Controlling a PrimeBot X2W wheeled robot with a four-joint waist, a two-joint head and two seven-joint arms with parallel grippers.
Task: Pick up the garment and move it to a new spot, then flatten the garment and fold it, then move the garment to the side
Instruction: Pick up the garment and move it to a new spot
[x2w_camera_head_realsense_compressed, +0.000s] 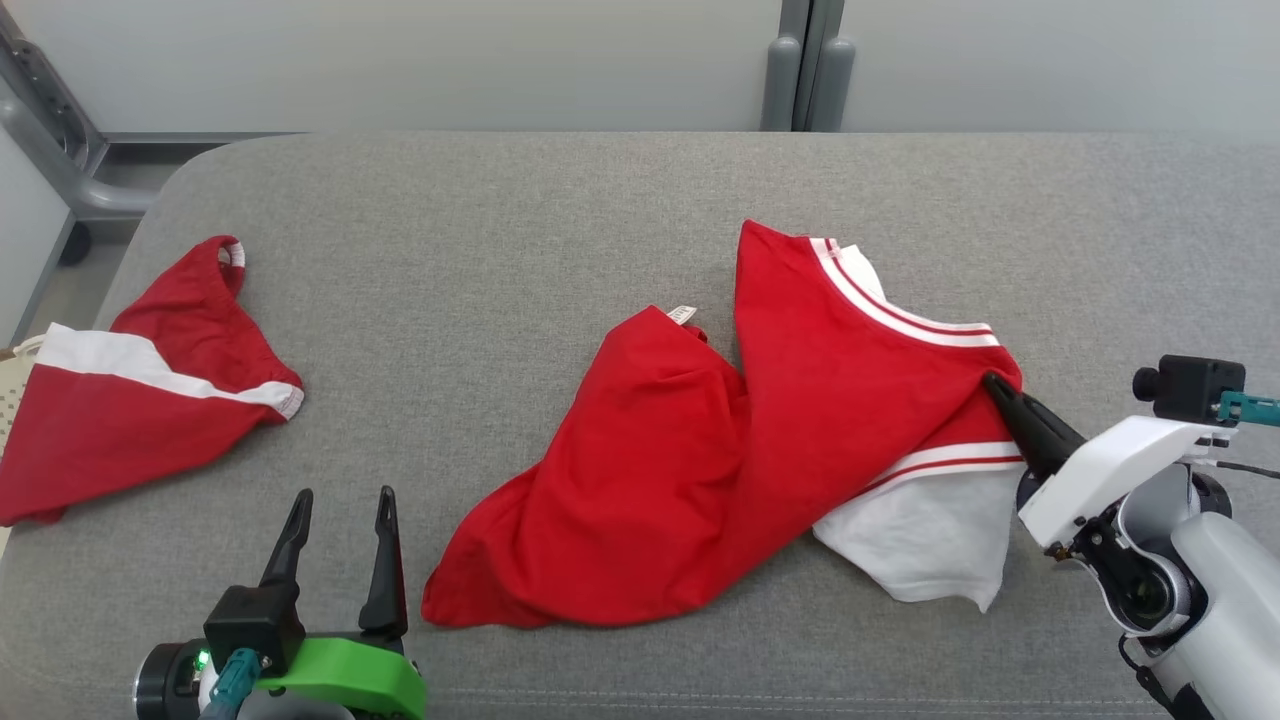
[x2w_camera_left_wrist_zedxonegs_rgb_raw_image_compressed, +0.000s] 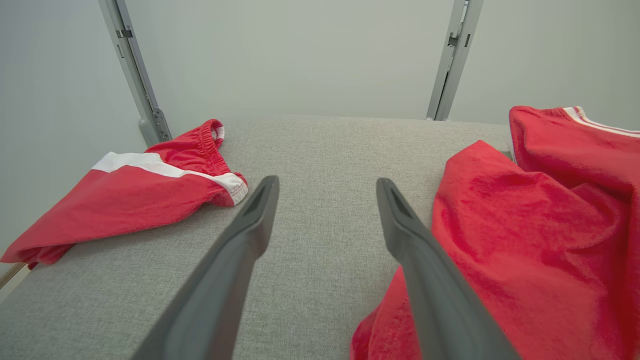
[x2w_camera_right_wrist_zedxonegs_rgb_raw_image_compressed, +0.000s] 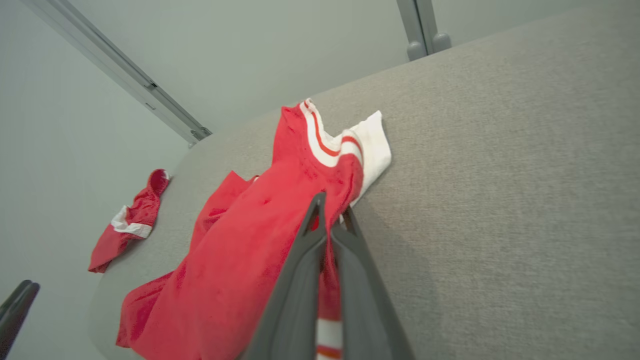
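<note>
The garment (x2w_camera_head_realsense_compressed: 720, 440) is a red shirt with white sleeves and striped trim, lying crumpled across the middle and right of the grey table (x2w_camera_head_realsense_compressed: 560, 220). My right gripper (x2w_camera_head_realsense_compressed: 995, 388) is shut on the garment's red fabric near its right shoulder. The right wrist view shows the garment (x2w_camera_right_wrist_zedxonegs_rgb_raw_image_compressed: 260, 240) pinched between the closed fingers (x2w_camera_right_wrist_zedxonegs_rgb_raw_image_compressed: 300, 260) of that gripper (x2w_camera_right_wrist_zedxonegs_rgb_raw_image_compressed: 331, 216). My left gripper (x2w_camera_head_realsense_compressed: 342, 498) stands open near the table's front edge, just left of the garment's lower hem, with nothing between its fingers. In the left wrist view this gripper (x2w_camera_left_wrist_zedxonegs_rgb_raw_image_compressed: 327, 186) has the garment (x2w_camera_left_wrist_zedxonegs_rgb_raw_image_compressed: 525, 240) at its right.
A second red piece with a white band (x2w_camera_head_realsense_compressed: 150, 385) lies at the table's left edge, also in the left wrist view as red shorts (x2w_camera_left_wrist_zedxonegs_rgb_raw_image_compressed: 145, 190). Pale wall panels and grey metal posts (x2w_camera_head_realsense_compressed: 810, 65) stand behind the table.
</note>
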